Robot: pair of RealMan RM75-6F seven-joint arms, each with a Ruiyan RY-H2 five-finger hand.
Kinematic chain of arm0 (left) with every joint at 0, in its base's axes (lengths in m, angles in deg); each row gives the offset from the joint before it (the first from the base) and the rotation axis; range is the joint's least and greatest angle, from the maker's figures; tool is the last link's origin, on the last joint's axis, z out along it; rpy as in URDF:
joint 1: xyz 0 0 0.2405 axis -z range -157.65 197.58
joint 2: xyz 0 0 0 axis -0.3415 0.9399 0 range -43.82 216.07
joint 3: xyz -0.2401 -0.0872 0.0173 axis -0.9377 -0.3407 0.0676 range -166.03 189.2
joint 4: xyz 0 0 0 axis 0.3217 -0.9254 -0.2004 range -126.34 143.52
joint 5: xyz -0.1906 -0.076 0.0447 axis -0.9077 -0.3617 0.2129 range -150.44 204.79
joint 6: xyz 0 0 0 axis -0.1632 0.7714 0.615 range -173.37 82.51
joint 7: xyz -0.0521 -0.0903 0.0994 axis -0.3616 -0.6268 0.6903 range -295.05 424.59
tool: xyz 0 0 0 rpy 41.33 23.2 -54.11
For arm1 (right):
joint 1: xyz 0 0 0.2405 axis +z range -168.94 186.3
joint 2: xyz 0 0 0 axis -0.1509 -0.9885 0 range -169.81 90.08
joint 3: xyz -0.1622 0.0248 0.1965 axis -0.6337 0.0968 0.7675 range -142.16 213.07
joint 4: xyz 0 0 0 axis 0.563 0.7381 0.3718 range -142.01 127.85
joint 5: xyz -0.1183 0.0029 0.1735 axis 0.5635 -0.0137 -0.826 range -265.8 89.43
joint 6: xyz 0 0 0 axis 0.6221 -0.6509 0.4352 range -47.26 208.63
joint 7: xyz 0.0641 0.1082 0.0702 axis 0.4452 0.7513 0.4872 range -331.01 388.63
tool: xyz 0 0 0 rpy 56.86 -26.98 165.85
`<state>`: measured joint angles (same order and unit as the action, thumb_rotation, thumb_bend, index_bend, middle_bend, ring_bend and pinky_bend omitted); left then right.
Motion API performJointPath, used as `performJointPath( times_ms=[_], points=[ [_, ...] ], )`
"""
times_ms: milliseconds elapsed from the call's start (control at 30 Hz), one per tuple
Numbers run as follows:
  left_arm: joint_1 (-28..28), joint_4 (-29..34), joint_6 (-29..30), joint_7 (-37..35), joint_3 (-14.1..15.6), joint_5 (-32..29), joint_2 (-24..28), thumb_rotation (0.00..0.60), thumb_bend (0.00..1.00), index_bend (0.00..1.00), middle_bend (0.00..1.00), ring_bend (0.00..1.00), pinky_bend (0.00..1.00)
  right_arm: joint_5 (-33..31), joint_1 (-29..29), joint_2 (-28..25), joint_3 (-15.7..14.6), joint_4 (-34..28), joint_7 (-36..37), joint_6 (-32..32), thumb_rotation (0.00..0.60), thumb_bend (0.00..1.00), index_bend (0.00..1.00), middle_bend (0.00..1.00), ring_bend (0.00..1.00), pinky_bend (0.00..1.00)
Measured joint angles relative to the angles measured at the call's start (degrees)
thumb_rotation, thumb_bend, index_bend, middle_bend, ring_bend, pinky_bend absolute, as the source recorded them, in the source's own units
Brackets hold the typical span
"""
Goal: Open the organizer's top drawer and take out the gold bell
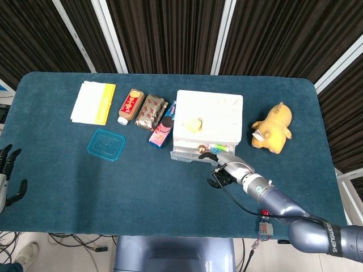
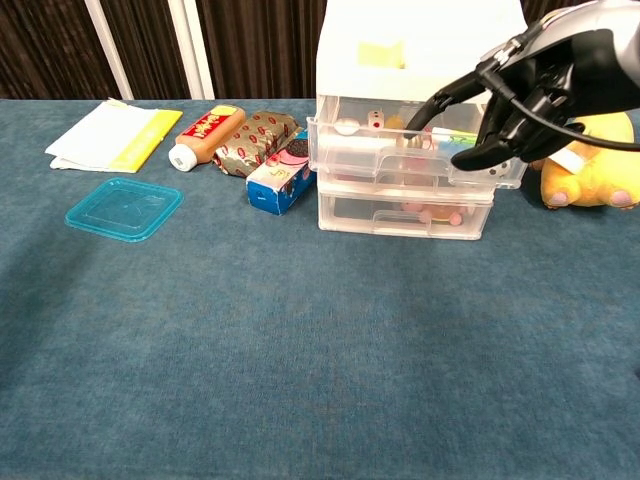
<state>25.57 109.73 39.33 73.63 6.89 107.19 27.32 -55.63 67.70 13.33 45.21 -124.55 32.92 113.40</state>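
The white organizer (image 1: pixel 207 120) (image 2: pixel 420 45) stands mid-table with its clear top drawer (image 1: pixel 201 152) (image 2: pixel 400 165) pulled partly out. Inside the drawer the gold bell (image 1: pixel 202 149) shows among small trinkets. My right hand (image 1: pixel 227 169) (image 2: pixel 530 95) is at the drawer's front, right of the bell. One finger (image 2: pixel 440 100) reaches over the drawer's rim toward the bell and the thumb hangs by the drawer front. It holds nothing. My left hand (image 1: pixel 7 170) sits at the far left edge with fingers apart, holding nothing.
A yellow plush animal (image 1: pixel 273 128) (image 2: pixel 590 165) lies right of the organizer. On its left are a cookie box (image 1: pixel 162 129), a wrapped snack (image 1: pixel 150 111), a bottle (image 1: pixel 129 106), a paper pad (image 1: pixel 92 102) and a blue lid (image 1: pixel 106 144). The organizer's lower drawer (image 2: pixel 405 212) is closed.
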Motion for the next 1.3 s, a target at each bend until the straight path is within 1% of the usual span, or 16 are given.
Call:
performJointPath(
  times_ms=[300,500,700,1300],
  points=[
    [0.0,-0.1,-0.2,-0.2,-0.1,-0.3,0.1,0.6,0.42,0.07,0.01,0.0,0.0,-3.5,3.3,1.4,-2.0,-0.3,-2.3,1.4,0.6,0.47,0.2,0.99,1.0,1.0],
    [0.0,0.0,0.0,-0.3,-0.1,-0.3,0.1,0.6,0.42,0.07,0.01,0.0,0.0,-4.0,4.0,0.9,-2.4,-1.5,-2.7,1.5,0.6,0.47,0.2,0.99,1.0,1.0],
    [0.0,0.0,-0.1,-0.3,-0.2,-0.3,0.1,0.6,0.42,0.07,0.01,0.0,0.0,-3.7,4.2,0.4,-2.8,-1.6,-2.4,0.5,0.6,0.47,0.2,0.99,1.0,1.0],
    [0.0,-0.1,-0.1,-0.3,-0.2,-0.5,0.1,0.6,0.42,0.07,0.01,0.0,0.0,-1.1,3.8,-1.6,-2.6,-2.3,-0.4,-2.1,0.6,0.47,0.21,0.99,1.0,1.0]
  ],
)
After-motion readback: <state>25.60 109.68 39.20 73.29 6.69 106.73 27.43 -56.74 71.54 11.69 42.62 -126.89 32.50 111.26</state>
